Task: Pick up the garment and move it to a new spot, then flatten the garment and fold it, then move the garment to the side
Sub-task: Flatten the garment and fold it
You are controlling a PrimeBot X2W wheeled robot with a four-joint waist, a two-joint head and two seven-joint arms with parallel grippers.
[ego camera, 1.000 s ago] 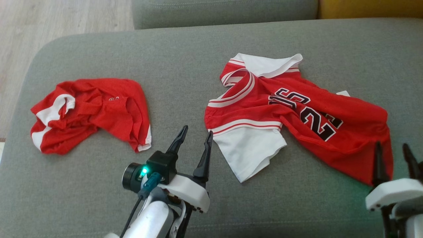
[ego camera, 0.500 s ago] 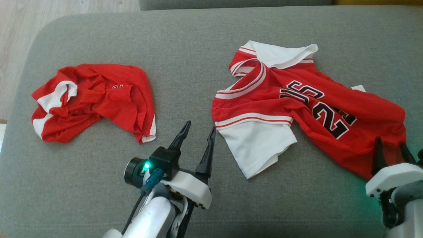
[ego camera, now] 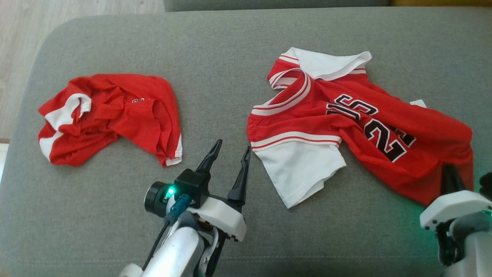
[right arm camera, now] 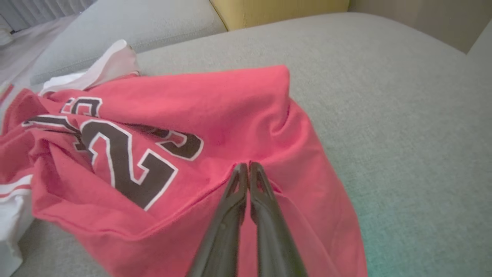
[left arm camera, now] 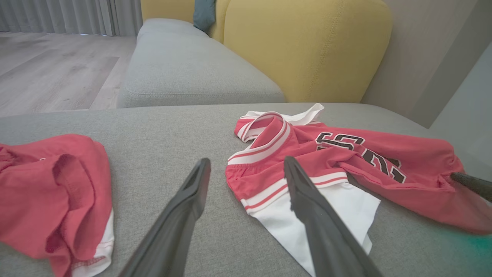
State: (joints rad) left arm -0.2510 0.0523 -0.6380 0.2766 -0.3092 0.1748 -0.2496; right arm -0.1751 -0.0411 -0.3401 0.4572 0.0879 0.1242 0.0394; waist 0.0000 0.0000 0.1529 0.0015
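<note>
Red jersey lies rumpled on the right of the grey cushion. Long axis diagonal: collar far-middle, hem near-right. Right gripper pinched on hem fabric. Left gripper spread wide, near white sleeve.

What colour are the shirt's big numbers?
The numbers are black with white edges, best in right wrist view.

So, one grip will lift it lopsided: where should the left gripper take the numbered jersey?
Likely the numbered jersey's white sleeve, from the robot's side: it lies flat and loose just ahead of the open left gripper, far from the right gripper's pinch on the hem.
</note>
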